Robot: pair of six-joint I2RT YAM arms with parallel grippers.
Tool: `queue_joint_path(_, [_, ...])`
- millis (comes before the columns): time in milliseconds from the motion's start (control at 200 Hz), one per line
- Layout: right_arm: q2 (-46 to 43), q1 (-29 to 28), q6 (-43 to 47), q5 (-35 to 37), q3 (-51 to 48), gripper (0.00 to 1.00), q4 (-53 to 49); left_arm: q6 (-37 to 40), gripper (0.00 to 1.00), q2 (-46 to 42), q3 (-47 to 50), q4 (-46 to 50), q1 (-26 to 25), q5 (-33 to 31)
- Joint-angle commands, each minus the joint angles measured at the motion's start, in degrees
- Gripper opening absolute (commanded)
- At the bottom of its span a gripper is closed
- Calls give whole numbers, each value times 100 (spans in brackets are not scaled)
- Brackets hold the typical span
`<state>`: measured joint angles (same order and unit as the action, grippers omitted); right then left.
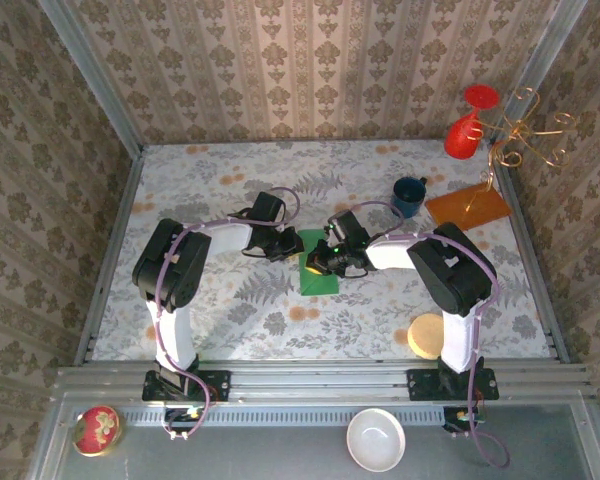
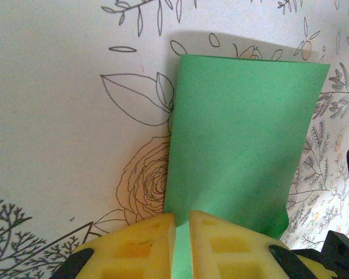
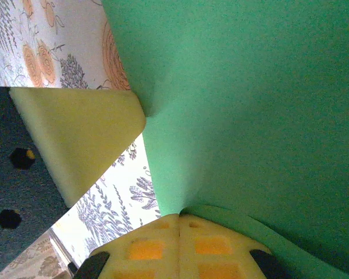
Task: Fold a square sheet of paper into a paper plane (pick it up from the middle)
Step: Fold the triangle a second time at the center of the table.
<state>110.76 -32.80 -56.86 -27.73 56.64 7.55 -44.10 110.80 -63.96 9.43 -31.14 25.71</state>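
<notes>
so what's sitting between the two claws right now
The green sheet of paper lies between them, as the top view shows. In the wrist views, the left claw and the right claw each pinch it.

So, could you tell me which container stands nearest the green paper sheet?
The dark blue mug; the white bowl lies off the near edge of the table, the red vase in the far corner.

Blue mug beside orange board; white bowl, perhaps cork coaster, farther from the paper.
</notes>
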Motion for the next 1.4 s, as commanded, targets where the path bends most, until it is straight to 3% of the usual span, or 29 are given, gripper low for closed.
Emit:
queue_joint_path(0, [109, 19, -29, 223, -39, 0, -112, 64, 16, 189, 89, 383, -51, -89])
queue_joint_path(1395, [228, 19, 99, -134, 49, 0, -92, 59, 16, 237, 33, 373, -51, -18])
